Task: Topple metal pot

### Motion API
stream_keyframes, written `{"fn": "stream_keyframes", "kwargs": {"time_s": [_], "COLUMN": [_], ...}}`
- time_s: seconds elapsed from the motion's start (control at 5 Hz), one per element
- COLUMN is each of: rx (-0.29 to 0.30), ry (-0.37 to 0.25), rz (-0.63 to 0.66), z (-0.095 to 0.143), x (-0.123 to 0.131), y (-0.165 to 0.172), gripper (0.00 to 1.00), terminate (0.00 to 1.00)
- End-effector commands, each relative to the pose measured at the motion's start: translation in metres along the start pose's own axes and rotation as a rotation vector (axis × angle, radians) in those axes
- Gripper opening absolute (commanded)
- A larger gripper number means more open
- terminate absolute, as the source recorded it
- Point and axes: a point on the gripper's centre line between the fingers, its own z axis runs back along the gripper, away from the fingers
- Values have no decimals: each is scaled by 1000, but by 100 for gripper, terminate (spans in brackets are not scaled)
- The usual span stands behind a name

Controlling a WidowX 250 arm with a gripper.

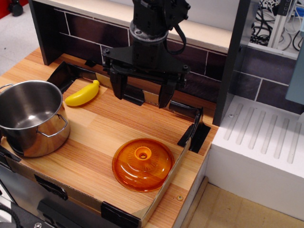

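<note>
The metal pot stands upright at the left edge of the wooden tray, shiny steel with thin wire loop handles and a reflective inside. My gripper hangs open above the back middle of the tray, its two black fingers spread wide and holding nothing. It is well to the right of and behind the pot, apart from it. A yellow banana lies between the pot and the gripper, just left of the left finger.
An orange translucent domed lid lies at the tray's front right. The tray has a low cardboard rim with black clips. A dark tiled back wall stands behind, and a white ribbed drainboard sits to the right.
</note>
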Motion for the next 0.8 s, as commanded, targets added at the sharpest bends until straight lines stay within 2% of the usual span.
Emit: {"fn": "stream_keyframes", "kwargs": {"time_s": [0.0,0.2,0.4,0.6], "rx": [0,1,33,38], "ry": [0,-4,11,-15], "rz": [0,139,235,275], "z": [0,18,28,34], "x": [0,9,13,10], "y": [0,17,42,68], "gripper": [100,100,100,100], "terminate": [0,0,0,0]}}
